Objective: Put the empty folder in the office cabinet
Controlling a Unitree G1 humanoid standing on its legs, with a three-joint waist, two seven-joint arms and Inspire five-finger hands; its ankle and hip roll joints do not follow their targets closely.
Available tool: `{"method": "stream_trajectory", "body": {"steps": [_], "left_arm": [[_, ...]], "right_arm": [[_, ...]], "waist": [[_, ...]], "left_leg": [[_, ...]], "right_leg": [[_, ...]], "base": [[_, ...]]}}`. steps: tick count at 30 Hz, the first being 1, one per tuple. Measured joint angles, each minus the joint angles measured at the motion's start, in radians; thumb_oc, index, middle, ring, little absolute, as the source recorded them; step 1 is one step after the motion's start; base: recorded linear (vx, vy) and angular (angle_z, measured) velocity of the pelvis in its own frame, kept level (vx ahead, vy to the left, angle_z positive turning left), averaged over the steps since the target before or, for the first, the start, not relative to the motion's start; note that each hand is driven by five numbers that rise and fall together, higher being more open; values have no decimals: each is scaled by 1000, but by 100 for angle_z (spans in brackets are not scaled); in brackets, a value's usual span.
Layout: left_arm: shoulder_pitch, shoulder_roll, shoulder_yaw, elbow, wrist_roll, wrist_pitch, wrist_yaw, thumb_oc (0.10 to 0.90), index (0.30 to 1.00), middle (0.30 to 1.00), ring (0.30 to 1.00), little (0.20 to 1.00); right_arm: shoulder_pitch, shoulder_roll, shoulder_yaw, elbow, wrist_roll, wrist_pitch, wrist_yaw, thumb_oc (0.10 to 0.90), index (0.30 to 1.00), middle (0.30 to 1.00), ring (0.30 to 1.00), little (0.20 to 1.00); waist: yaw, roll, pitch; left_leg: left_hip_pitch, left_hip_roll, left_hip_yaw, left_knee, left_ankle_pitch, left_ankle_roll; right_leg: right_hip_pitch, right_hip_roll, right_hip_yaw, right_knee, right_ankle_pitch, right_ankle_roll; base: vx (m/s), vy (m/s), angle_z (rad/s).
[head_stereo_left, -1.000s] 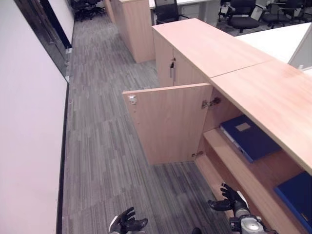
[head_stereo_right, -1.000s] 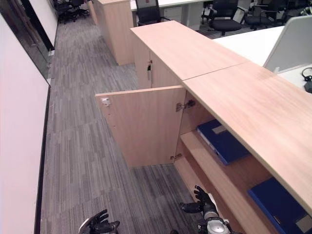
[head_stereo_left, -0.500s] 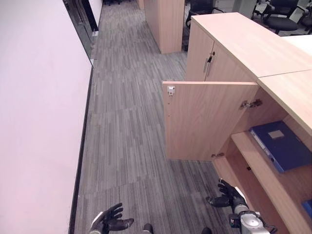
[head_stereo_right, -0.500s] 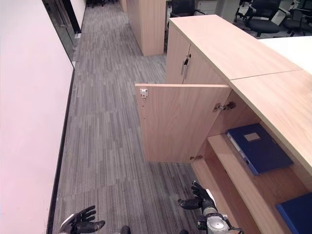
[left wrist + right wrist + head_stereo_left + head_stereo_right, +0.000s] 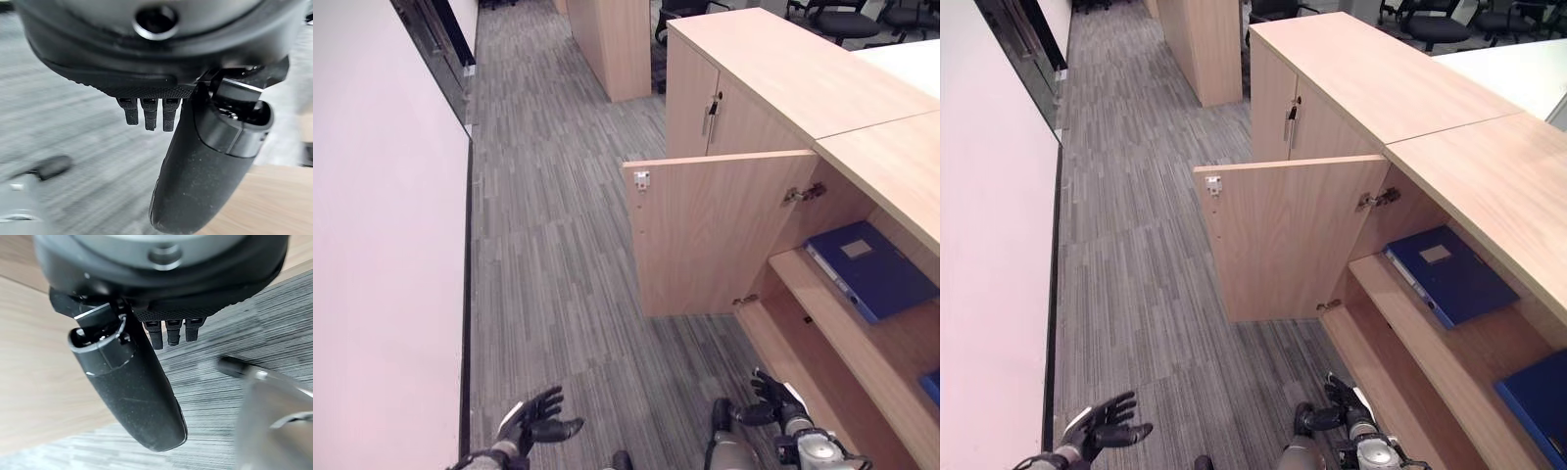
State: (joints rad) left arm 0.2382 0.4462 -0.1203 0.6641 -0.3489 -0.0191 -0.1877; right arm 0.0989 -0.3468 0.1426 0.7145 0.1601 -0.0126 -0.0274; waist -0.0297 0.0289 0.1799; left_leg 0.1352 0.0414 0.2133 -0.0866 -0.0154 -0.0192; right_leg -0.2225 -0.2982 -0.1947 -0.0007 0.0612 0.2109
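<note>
A blue folder (image 5: 869,266) lies flat on the upper shelf of the open wooden cabinet (image 5: 847,343), with a pale label on its cover. Its door (image 5: 715,230) stands swung out over the carpet. A second blue folder (image 5: 1540,397) shows lower down at the right edge. My right hand (image 5: 773,397) hangs open and empty low in front of the cabinet's bottom shelf. At the bottom left, over the carpet, my left hand (image 5: 533,421) is open too, fingers spread, holding nothing. The wrist views show relaxed fingers (image 5: 149,112) and fingers (image 5: 173,330).
A white wall (image 5: 382,294) with a dark glass strip runs along the left. Grey striped carpet (image 5: 558,245) forms an aisle between wall and cabinets. A closed cabinet (image 5: 705,108) adjoins beyond the open door; another wooden unit (image 5: 612,44) and office chairs (image 5: 847,15) stand further back.
The camera has swung, so the whole scene has shifted. Both hands stay low, open and empty; the left hand now shows a little higher in the picture.
</note>
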Motion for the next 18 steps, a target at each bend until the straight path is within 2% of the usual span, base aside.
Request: {"method": "stream_trajectory", "body": {"steps": [1, 2, 3, 4, 5, 6, 8, 9, 11, 13, 14, 16, 17, 18], "left_arm": [[10, 7, -3, -2, 1, 1, -5, 800, 900, 900, 900, 900], [28, 10, 3, 21, 2, -17, -24, 800, 900, 900, 900, 900], [20, -17, 1, 120, 15, -43, -52, 800, 900, 900, 900, 900], [0, -49, 3, 228, 28, -60, -67, 800, 900, 900, 900, 900], [-17, -70, 4, 285, 48, -50, -65, 800, 900, 900, 900, 900], [-8, -84, 2, 316, 84, -47, -73, 800, 900, 900, 900, 900], [-19, -85, 2, 314, 94, -55, -88, 800, 900, 900, 900, 900], [-25, -85, 3, 315, 99, -62, -91, 800, 900, 900, 900, 900], [-32, -85, 5, 313, 101, -76, -95, 800, 900, 900, 900, 900], [-37, -84, 8, 317, 115, -79, -105, 800, 900, 900, 900, 900], [-43, -80, 7, 322, 120, -81, -104, 800, 900, 900, 900, 900], [-68, -71, 7, 332, 120, -82, -106, 800, 900, 900, 900, 900], [-69, -64, 3, 337, 120, -85, -107, 800, 900, 900, 900, 900], [-66, -68, 4, 341, 119, -84, -108, 800, 900, 900, 900, 900]], "right_arm": [[20, 0, 0, 0, 0, -1, 1, 800, 900, 900, 900, 900], [39, -3, 0, 2, 0, 0, 5, 800, 900, 900, 900, 900], [67, -35, -6, 3, 0, -2, 6, 800, 900, 900, 900, 900], [80, -67, -14, -2, 0, -2, 9, 800, 900, 900, 900, 900], [87, -90, -25, -14, 1, -3, 13, 800, 900, 900, 900, 900], [78, -129, -66, -43, 1, -17, 18, 800, 900, 900, 900, 900], [67, -167, -90, -40, 1, -26, 19, 800, 900, 900, 900, 900], [63, -175, -93, -40, 1, -27, 20, 800, 900, 900, 900, 900], [48, -176, -106, -42, 1, -34, 22, 800, 900, 900, 900, 900], [22, -170, -104, -39, 1, -47, 28, 800, 900, 900, 900, 900], [22, -163, -105, -40, 1, -48, 32, 800, 900, 900, 900, 900], [20, -156, -96, -42, 1, -48, 48, 800, 900, 900, 900, 900], [22, -152, -99, -42, 1, -48, 50, 800, 900, 900, 900, 900], [17, -155, -98, -38, 1, -47, 51, 800, 900, 900, 900, 900]], "waist": [[-2, -2, 0], [4, -3, -1], [-15, 31, -8], [-26, 78, -31], [-26, 109, -44], [-26, 134, -49], [-27, 135, -48], [-30, 138, -51], [-45, 128, -51], [-53, 129, -51], [-56, 120, -50], [-51, 93, -34], [-48, 74, -21], [-48, 66, -15]], "left_leg": [[26, 4, -17, 0, -5, -10], [48, 10, -34, 0, -14, -30], [77, 50, -54, 0, -32, -63], [83, 85, -57, 1, -32, -79], [85, 108, -56, 4, -33, -84], [76, 132, -55, 6, 11, -107], [70, 146, -58, 13, 43, -136], [66, 150, -66, 23, 45, -139], [58, 157, -75, 49, 57, -160], [38, 171, -86, 90, 56, -169], [27, 170, -87, 116, 55, -176], [-59, 175, -104, 296, 69, -203], [-111, 184, -121, 423, 111, -252], [-115, 187, -124, 453, 141, -251]], "right_leg": [[27, -2, 22, 6, -2, 2], [64, 6, 36, -3, 32, -8], [93, 41, 39, 10, 103, -27], [107, 79, 27, 7, 104, -53], [114, 99, 20, -6, 100, -62], [134, 132, 12, -61, 119, -84], [147, 151, -7, -85, 125, -105], [153, 153, -10, -86, 119, -109], [165, 157, -15, -86, 107, -112], [166, 165, -34, -85, 92, -112], [168, 162, -28, -89, 89, -114], [170, 155, -32, -61, 70, -129], [180, 150, -17, -49, 51, -156], [180, 156, -2, -51, 40, -160]], "base": [[197, -83, 53], [152, -122, 56], [151, -125, 50], [154, -178, 27], [96, -137, -4], [125, -188, -14], [81, -184, 2], [53, -146, 15], [64, -167, 7], [35, -162, 1], [25, -189, 2], [42, -144, -1], [109, -139, -16], [175, -122, -33]]}}
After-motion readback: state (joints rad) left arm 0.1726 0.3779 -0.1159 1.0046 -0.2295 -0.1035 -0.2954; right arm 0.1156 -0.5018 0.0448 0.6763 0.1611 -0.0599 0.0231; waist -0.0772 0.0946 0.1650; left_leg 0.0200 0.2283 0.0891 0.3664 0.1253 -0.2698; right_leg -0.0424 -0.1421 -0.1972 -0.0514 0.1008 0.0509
